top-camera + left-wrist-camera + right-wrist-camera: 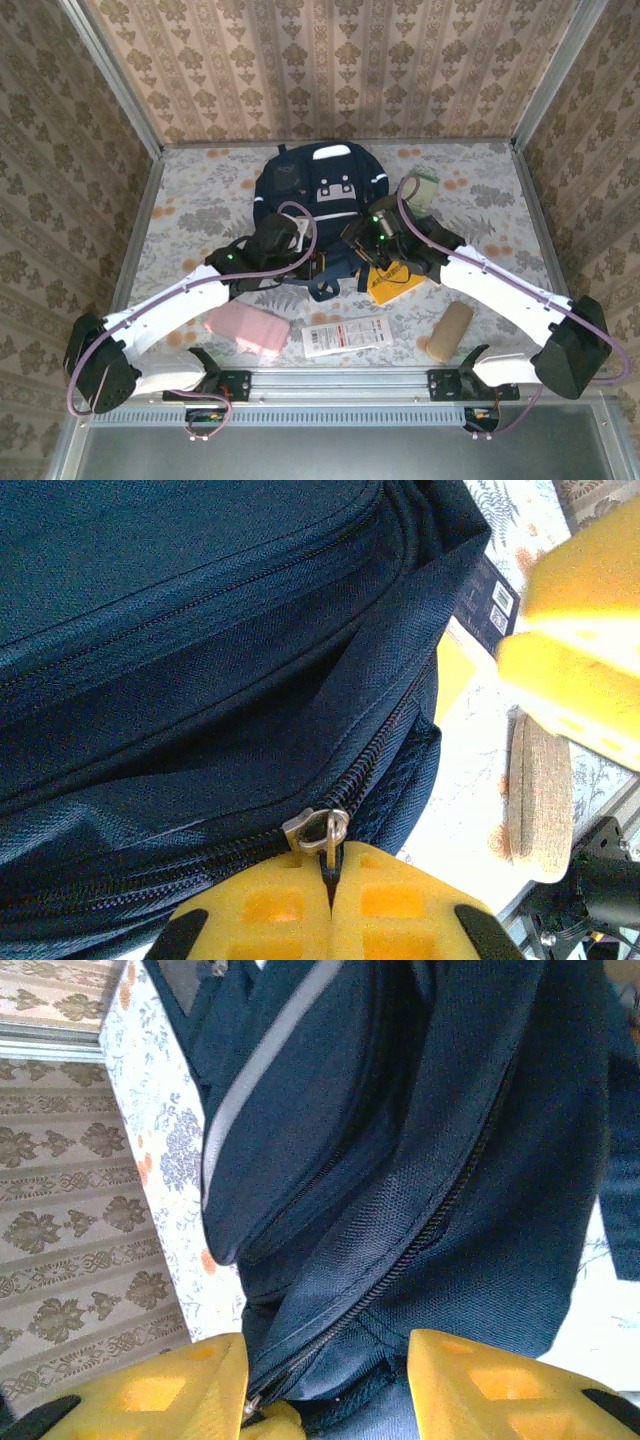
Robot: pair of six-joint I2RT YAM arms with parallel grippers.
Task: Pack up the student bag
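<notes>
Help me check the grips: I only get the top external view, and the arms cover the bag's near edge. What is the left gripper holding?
Observer: The left gripper is shut on the metal zipper pull of the student bag.
Operator: And the right?
Observer: The right gripper has its jaws apart, straddling a fold of the bag's fabric with a zipper line running through it.
Operator: Is that zipper undone?
Observer: From the right wrist camera, it looks closed along the stretch that shows.
</notes>
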